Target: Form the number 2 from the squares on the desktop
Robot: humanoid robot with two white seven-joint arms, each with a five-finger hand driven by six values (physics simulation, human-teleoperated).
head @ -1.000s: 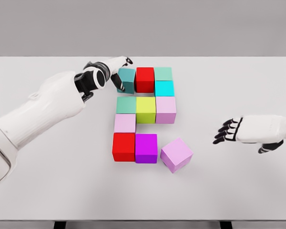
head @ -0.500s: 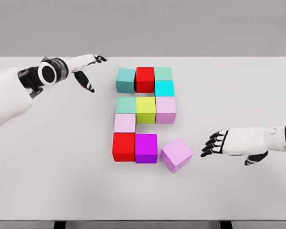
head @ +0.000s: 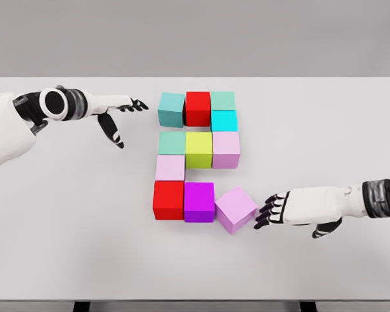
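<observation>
At right hand (head: 292, 209) fingertips: tilted lilac cube (head: 236, 209), fingers extended, gripping nothing.
Push leftward, squaring it against magenta cube (head: 199, 202).

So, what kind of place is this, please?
Probably a simulated tabletop test scene, not a real room: a plain white table, flat-coloured cubes like the tilted pink cube, and only a blank grey backdrop behind.
</observation>
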